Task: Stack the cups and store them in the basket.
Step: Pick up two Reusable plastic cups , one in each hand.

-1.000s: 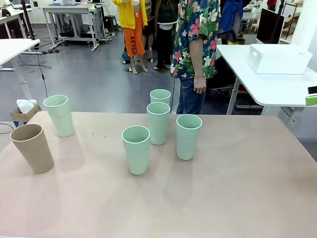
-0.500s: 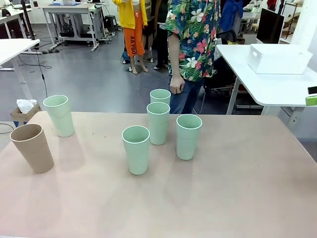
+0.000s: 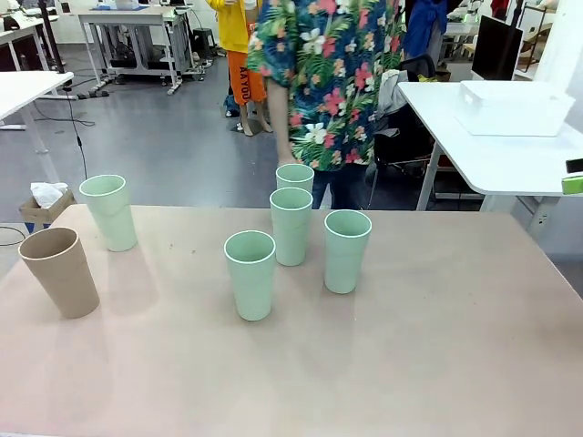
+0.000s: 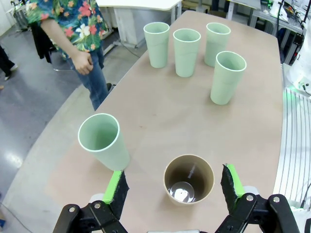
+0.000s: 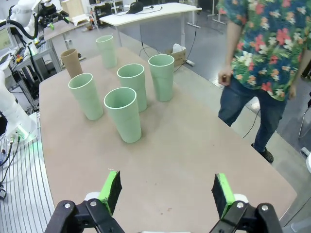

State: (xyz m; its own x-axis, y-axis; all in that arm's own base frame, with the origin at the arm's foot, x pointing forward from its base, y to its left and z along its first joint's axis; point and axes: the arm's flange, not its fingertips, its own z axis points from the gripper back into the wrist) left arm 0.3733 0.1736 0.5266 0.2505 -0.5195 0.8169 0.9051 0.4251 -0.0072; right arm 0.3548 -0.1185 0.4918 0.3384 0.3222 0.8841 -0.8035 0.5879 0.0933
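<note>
Cups (image 3: 250,274): front view, we see six standing on table (image 3: 437,364), five mint, one tan cup (image 3: 59,271) at left. Basket (image 3: 515,107) sits on side table (image 3: 510,164), far right.
Left wrist: left gripper (image 4: 173,183) spread wide, empty, over tan cup.
Right wrist: right gripper (image 5: 165,191) spread wide, empty, over bare tabletop.

Bare tabletop (image 3: 455,346) right of clustered cups (image 3: 291,228), seemingly unobstructed
</note>
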